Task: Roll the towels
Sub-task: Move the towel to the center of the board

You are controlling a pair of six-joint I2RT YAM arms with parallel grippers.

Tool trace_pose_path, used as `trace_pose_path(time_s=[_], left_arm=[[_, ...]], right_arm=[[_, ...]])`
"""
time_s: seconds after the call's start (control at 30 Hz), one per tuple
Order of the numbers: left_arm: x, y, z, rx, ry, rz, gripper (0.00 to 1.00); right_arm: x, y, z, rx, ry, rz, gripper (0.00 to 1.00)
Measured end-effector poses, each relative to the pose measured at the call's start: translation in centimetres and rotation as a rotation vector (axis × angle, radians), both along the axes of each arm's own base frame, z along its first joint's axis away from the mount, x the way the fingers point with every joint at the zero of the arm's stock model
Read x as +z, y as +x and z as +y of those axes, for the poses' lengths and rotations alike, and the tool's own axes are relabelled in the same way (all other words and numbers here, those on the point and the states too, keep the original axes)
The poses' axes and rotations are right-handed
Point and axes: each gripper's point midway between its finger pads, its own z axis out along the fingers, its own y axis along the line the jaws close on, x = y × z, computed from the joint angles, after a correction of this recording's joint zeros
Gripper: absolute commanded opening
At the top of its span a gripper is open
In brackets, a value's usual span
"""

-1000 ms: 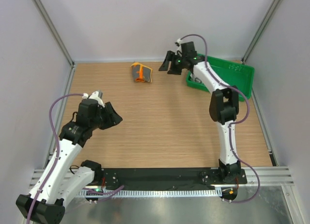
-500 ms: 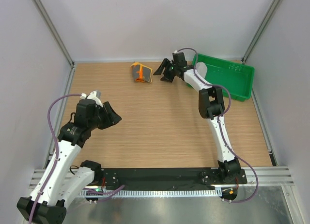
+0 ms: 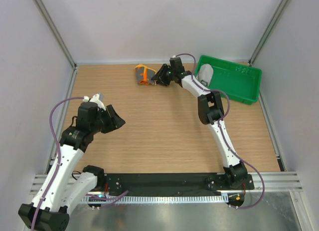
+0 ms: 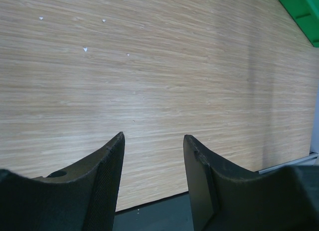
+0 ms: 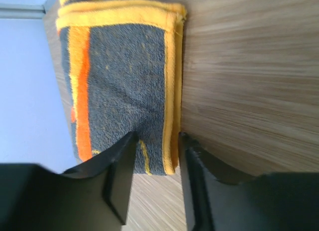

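Grey towel point(image 3: 207, 73) inside green tray point(image 3: 237, 85)

The left gripper point(image 4: 153, 137) hangs over the wooden table point(image 4: 159, 66), dark fingers point(image 4: 107, 166) parted, wood grain between them; the corner of a green tray point(image 4: 300, 11) shows top right.

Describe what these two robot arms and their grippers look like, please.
Both the left arm and the right arm are built of slim white links joined by black housings, and a purple cable loops along each. The left gripper and right gripper are matte black, each with two wedge-shaped fingers tapering to blunt tips.
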Motion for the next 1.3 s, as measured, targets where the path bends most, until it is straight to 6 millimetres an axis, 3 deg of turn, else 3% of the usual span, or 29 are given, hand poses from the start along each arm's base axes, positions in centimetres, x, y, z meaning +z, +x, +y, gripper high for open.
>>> trace_pose_path(time_s=[0.17,0.23,0.4,0.5,0.6,0.73,0.8,0.87,0.9,0.93,1.0,1.03,1.1,1.3], left_arm=[[0.1,0.1,0.0,-0.001,-0.005,-0.004,0.52],[0.1,0.1,0.0,-0.001,-0.005,-0.005,0.52],[0.1,0.1,0.1,0.004,-0.004,-0.005,0.52],[0.1,0.1,0.1,0.004,-0.004,-0.005,0.52],[0.1,0.2,0.1,0.004,-0.004,-0.005,0.52],[0.1,0.1,0.2,0.006,-0.003,-0.006,0.52],[0.2,0.2,0.3,0.011,0.000,-0.010,0.52],[0.2,0.2,0.4,0.017,0.005,-0.012,0.52],[0.2,0.2,0.5,0.019,0.006,-0.013,0.52],[0.2,0.2,0.5,0.021,0.008,-0.014,0.52],[0.2,0.3,0.6,0.025,0.010,-0.016,0.52],[0.2,0.3,0.6,0.025,0.010,-0.017,0.52],[0.2,0.3,0.6,0.025,0.010,-0.017,0.52],[0.2,0.3,0.6,0.025,0.011,-0.014,0.52]], right_arm=[[-1.1,-0.8,1.1,0.013,0.010,0.031,0.08],[-1.0,-0.9,1.2,0.010,0.014,0.036,0.01],[-1.3,-1.2,1.1,0.010,0.005,0.047,0.01],[-0.4,-1.8,0.8,0.018,-0.008,0.050,0.01],[2.9,-2.4,0.5,0.028,-0.014,0.019,0.01],[11.0,-4.8,0.2,0.061,-0.018,-0.083,0.01],[15.3,-7.4,-0.3,0.080,-0.032,-0.144,0.01],[18.3,-12.1,-1.9,0.096,-0.068,-0.174,0.01],[19.9,-14.9,-3.0,0.097,-0.078,-0.206,0.20],[20.3,-18.2,-4.5,0.097,-0.099,-0.208,0.52],[20.1,-23.9,-7.0,0.103,-0.133,-0.194,0.80],[19.3,-26.5,-8.5,0.106,-0.164,-0.177,0.86],[17.3,-29.6,-11.1,0.099,-0.240,-0.143,0.88],[10.1,-32.5,-17.6,0.015,-0.534,0.016,0.87]])
